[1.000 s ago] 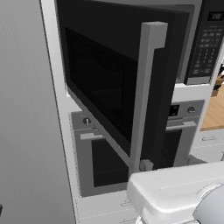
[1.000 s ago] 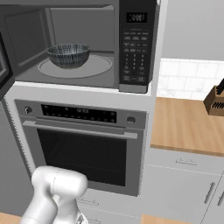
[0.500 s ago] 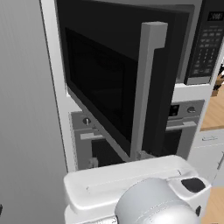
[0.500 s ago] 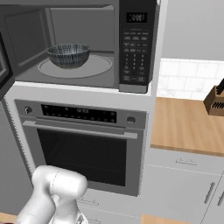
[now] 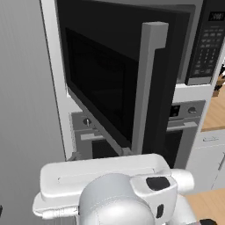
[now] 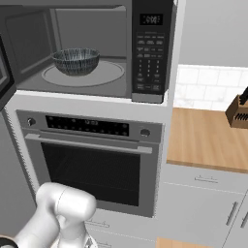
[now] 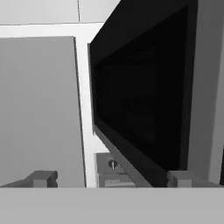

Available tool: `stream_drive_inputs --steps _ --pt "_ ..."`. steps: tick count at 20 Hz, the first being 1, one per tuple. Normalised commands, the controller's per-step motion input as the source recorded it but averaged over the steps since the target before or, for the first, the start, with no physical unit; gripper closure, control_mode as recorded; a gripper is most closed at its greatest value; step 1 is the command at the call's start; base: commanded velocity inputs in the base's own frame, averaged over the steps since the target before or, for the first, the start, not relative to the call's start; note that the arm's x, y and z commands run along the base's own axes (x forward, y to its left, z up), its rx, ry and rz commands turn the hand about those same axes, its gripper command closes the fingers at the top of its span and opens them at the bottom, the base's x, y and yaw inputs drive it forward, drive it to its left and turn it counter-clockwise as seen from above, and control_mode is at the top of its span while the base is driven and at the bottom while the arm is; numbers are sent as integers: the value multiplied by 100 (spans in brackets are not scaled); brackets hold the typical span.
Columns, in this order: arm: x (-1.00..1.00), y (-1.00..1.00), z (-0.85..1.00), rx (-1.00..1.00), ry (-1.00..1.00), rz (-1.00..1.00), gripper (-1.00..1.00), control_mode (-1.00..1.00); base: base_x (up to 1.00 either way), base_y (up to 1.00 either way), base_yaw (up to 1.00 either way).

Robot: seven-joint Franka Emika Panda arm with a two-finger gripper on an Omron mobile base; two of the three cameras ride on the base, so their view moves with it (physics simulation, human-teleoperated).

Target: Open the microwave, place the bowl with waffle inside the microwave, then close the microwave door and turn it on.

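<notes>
The microwave (image 6: 92,48) stands open, and the bowl with waffle (image 6: 76,60) sits on the turntable inside its cavity; the food in it is too small to make out. The microwave door (image 5: 110,88) is swung out wide towards me, its tall silver handle (image 5: 151,83) on the free edge. In the hand view my gripper (image 7: 111,179) is open with nothing between its fingertips (image 7: 41,178). It sits low in front of the door's dark window (image 7: 144,96), apart from it. The black keypad panel (image 6: 150,48) is to the right of the cavity.
A silver-fronted oven (image 6: 92,160) with a horizontal handle sits under the microwave. A tall grey cabinet side (image 5: 26,110) is on the left. A wooden counter (image 6: 208,140) with a knife block (image 6: 238,111) lies to the right. My white arm (image 5: 114,189) crosses the foreground.
In the left base view my arm has risen and swung left, so more of it shows in front of the oven. The door and the bowl have not moved.
</notes>
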Motion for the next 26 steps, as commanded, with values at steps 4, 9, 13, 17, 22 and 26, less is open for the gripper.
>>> stream_drive_inputs --steps 4,9,13,17,22,26 --pt "33 -11 -6 -1 -2 -19 -100 -100 0 0 0" --pt "27 -21 -1 0 -2 -20 -100 -100 0 0 0" --pt "11 -47 -3 0 -1 -22 -100 -100 0 0 0" --pt "0 -65 -6 0 -1 -26 -100 -100 0 0 0" --pt "21 -66 0 0 -1 -20 -100 -100 0 0 0" --pt "50 -46 0 0 -8 -1 -100 -100 0 0 0"
